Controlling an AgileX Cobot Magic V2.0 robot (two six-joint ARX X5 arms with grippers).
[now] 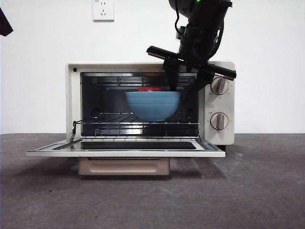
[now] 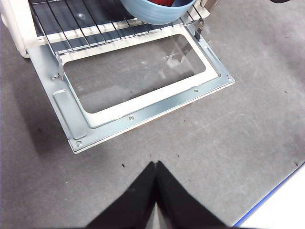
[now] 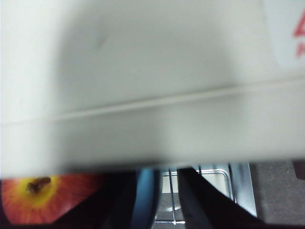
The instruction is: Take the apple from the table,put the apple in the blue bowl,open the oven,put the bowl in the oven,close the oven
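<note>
1. Right gripper [image 1: 177, 89] reaches down from the upper right into the open oven [image 1: 143, 67]; its two black jaws stand part open around the right rim of the blue bowl [image 1: 152, 106], one jaw inside the bowl, one outside. Right wrist view confirms: the blue rim [image 3: 147, 200] sits between the jaws.
2. Blue bowl is inside the oven cavity, over the wire rack [image 1: 143, 121]. Contact between bowl base and rack cannot be told.
3. Apple [image 1: 151, 88] lies in the bowl; only its red top shows above the rim in the front view. Its yellow stem end [image 3: 40, 195] shows in the right wrist view.
4. Oven door [image 1: 124, 149] is folded down flat and level, above the table [image 1: 248, 191].
5. Left gripper [image 2: 156, 164] hangs over the dark grey table in front of the lowered door, jaws pressed together, holding nothing.
6. Two grey knobs [image 1: 219, 86] sit on the right panel of the oven.
</note>
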